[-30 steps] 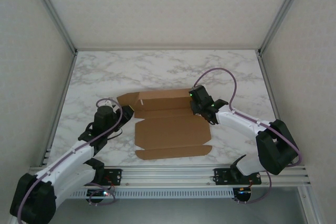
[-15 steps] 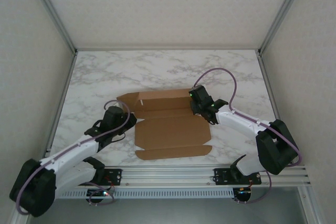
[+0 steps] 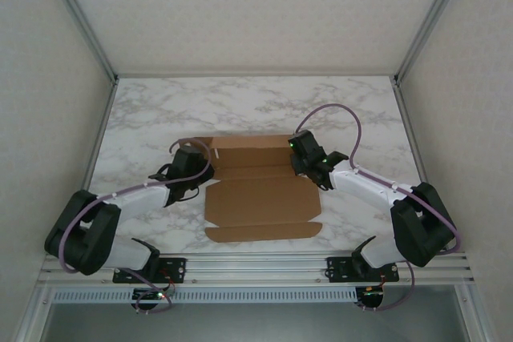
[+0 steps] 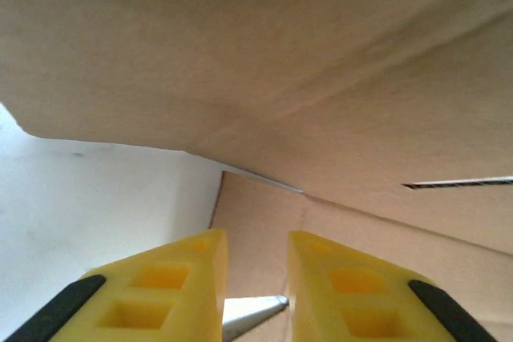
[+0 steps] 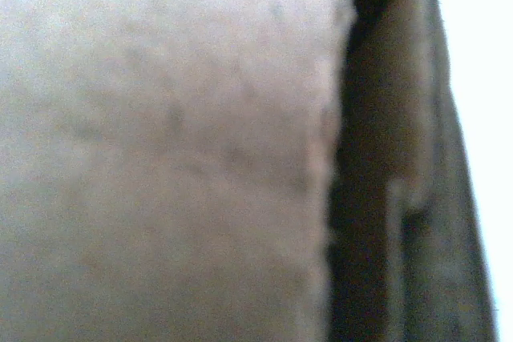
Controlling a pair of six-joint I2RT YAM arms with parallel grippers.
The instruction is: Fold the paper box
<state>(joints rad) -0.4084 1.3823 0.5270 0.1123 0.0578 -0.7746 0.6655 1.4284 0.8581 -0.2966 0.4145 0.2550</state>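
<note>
Our left gripper [image 3: 195, 167] sits at the left edge of the paper box [image 3: 260, 200]. Its yellow fingers [image 4: 188, 270] stand a narrow gap apart, with a cardboard flap [image 4: 264, 54] tilted up just ahead of and above them. Our right gripper [image 3: 299, 152] is closed at the box's far right corner. Cardboard presses close against it, and we cannot tell whether it pinches any.
</note>
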